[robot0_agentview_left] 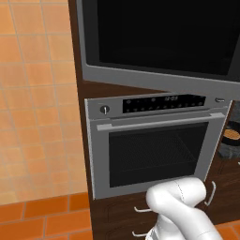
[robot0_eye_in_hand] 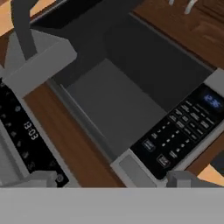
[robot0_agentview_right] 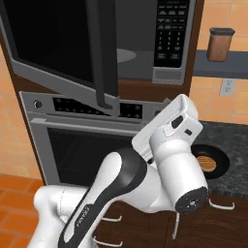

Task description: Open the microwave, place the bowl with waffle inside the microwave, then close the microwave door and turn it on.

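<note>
- While the microwave door stands swung out above the silver oven, left base view places the bowl with waffle on the counter right of the oven.
- Right base view: bowl with waffle looks light, rigid; grasp its rim.
- Hand view: tool fingers apart, empty, facing the microwave cavity.
</note>
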